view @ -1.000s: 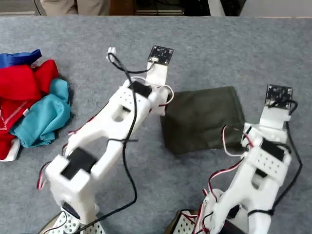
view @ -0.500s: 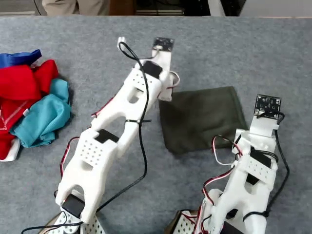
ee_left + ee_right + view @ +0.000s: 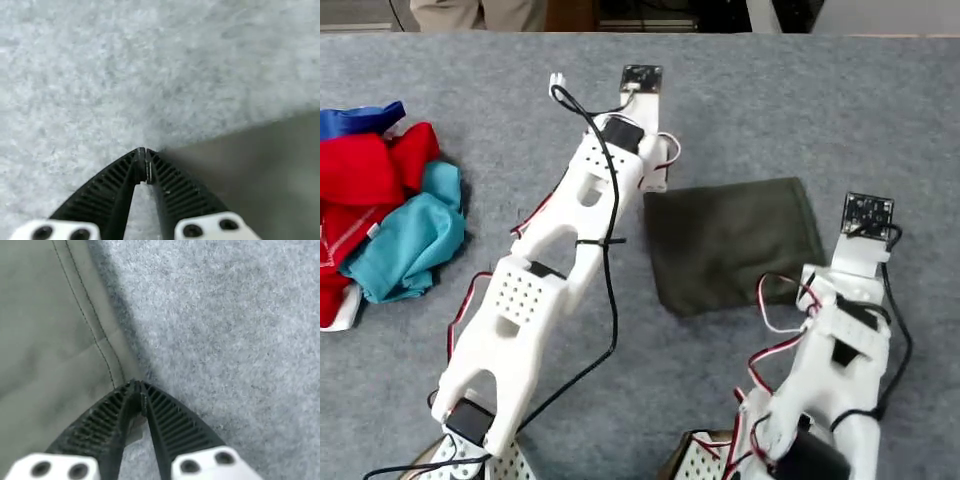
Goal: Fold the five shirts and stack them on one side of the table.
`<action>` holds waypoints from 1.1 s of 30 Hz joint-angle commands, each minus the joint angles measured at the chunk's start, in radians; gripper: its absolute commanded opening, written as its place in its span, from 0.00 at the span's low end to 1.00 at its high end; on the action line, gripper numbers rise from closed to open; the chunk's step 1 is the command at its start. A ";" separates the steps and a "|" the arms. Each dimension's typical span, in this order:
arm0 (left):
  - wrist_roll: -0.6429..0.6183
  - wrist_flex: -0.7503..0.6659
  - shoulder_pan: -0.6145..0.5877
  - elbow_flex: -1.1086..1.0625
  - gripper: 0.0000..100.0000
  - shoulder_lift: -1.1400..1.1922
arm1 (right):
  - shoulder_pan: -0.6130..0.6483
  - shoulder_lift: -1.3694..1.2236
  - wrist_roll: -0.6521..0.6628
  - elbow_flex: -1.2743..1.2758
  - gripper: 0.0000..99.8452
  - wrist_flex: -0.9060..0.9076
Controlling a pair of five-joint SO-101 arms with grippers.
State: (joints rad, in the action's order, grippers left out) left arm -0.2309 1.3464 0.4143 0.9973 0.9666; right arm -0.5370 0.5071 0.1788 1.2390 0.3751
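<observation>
We see the olive-green shirt lying flat on the grey felt tabletop, folded into a rough rectangle with soft, slightly uneven edges. It sits between the two tools, each at one of its corners.

The left tool has its ribbed black jaws pressed together at the tips. The shirt's corner meets those tips and spreads away on one side, with bare felt on the other. We cannot tell whether any cloth is caught between them.

The right tool is also closed tip to tip, right at the shirt's edge. One jaw lies over the cloth and the other over the felt. Just beyond its tips a double row of dark stitching runs along the shirt's edge, and the cloth there looks smooth and matte. Here too we cannot tell if the jaws have hold of the shirt.

Well apart from both tools, out past the left arm's outer side, lies a loose heap of unfolded shirts — a red shirt, a teal shirt crumpled against it, and a blue shirt at the far end.
</observation>
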 commanded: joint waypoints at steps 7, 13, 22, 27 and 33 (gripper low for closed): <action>-0.086 0.006 0.009 0.127 0.02 0.062 | 0.048 -0.051 0.034 -0.087 0.01 0.037; -0.086 0.002 0.005 0.127 0.02 0.062 | 0.061 -0.070 0.037 -0.094 0.01 0.037; -0.086 0.000 0.002 0.127 0.02 0.062 | 0.099 -0.071 0.078 -0.093 0.01 0.037; -0.086 0.000 0.002 0.126 0.02 0.062 | 0.119 -0.071 0.092 -0.090 0.01 0.037; -0.087 0.000 0.003 0.126 0.02 0.071 | 0.124 -0.073 0.095 -0.090 0.01 0.037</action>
State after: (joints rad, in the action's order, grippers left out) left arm -0.3061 1.3510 0.4266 1.0771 1.0434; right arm -0.4358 0.4365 0.2616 1.1991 0.4166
